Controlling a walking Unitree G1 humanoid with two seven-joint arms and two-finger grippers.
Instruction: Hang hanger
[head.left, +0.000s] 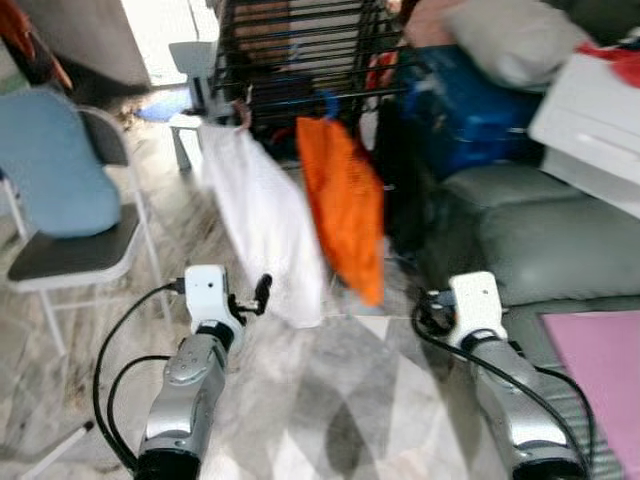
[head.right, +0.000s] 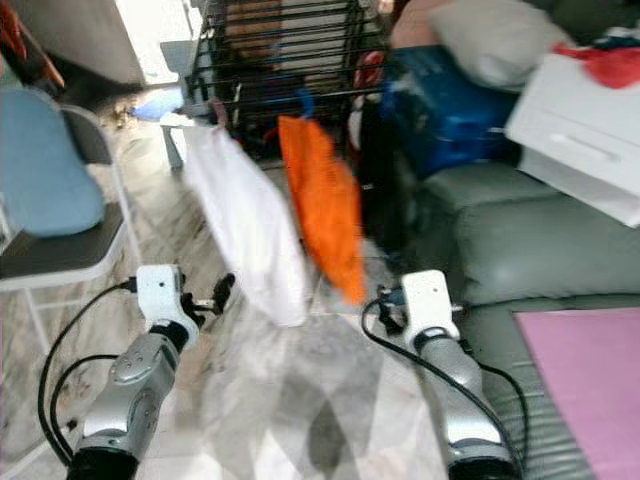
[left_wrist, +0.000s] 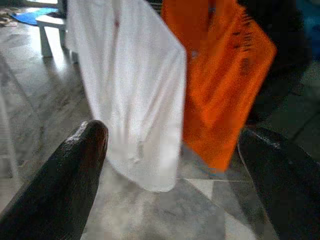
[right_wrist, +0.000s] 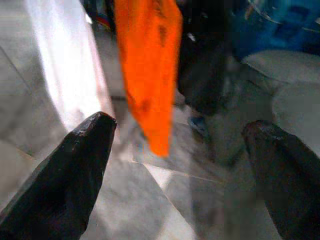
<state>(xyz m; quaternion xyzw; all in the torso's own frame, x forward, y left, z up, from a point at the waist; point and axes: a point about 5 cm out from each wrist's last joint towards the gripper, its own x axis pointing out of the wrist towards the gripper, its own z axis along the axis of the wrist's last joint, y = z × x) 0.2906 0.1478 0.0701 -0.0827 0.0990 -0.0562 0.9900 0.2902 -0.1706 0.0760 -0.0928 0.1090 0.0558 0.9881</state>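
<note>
A white garment (head.left: 262, 225) and an orange garment (head.left: 345, 205) hang side by side from the front rail of a black wire drying rack (head.left: 300, 50). A dark garment (head.left: 400, 170) hangs just right of the orange one. The hanger hooks at the rail are blurred. My left gripper (left_wrist: 172, 134) is open and holds nothing; it is low, in front of the white garment and short of it. My right gripper (right_wrist: 180, 124) is also open with nothing in it, and points between the orange and dark garments. Both arms reach forward above the marble floor.
A folding chair with a blue cushion (head.left: 60, 170) stands at the left. A grey sofa (head.left: 560, 230) with a pink mat (head.left: 600, 360) is at the right. Behind it are a blue bag (head.left: 470, 110) and a white box (head.left: 600, 120). A white stool (head.left: 190, 120) stands left of the rack.
</note>
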